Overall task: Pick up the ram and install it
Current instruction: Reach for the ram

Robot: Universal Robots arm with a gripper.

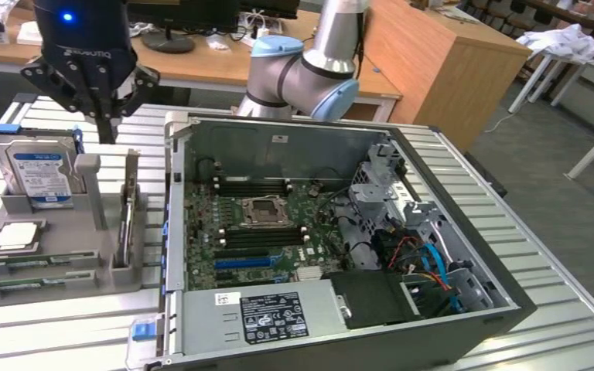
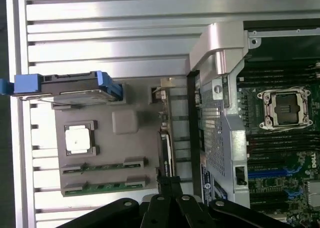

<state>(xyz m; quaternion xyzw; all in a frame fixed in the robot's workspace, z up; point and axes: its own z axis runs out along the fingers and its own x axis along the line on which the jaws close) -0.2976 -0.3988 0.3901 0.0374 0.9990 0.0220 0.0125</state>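
A: Exterior view first. State of the gripper (image 1: 106,130)?

B: Clenched. Fingers (image 1: 105,122) pressed together, nothing between them. Hanging high over the case-side edge of the grey holder (image 1: 83,256), above the upright card standing there.

A: And the ram (image 1: 29,264)?

B: Seated in a groove toward the holder's front edge, well apart from the fingertips. Nearer to them than the hard drive or the processor chip (image 1: 16,236). Untouched. Long axis running from the exterior view's left to its right, one end aimed at the computer case (image 1: 177,232), the other away from it. Roughly parallel to the memory slots (image 1: 256,185) on the motherboard (image 1: 276,259). Paired with a second stick (image 1: 18,285) in the next groove, farther again from the fingers, on the same heading.

A: Now the wrist view.

B: Same story for the gripper (image 2: 169,184): closed to a point, empty, tips over a dark upright card (image 2: 166,153) at the case-side edge of the grey holder (image 2: 125,123).

A: Ram from there?

B: Ram (image 2: 105,166) off to one side of the fingertips, clear of them, between the processor chip (image 2: 78,139) and the second stick (image 2: 107,186). Thin green strip, grey blocks at both ends. One end pointing at the upright card and the computer case (image 2: 220,43) beyond it, the other end pointing away. Long axis parallel to the hard drive (image 2: 75,88) and to the memory slots (image 2: 280,70) beside the open socket (image 2: 287,108).
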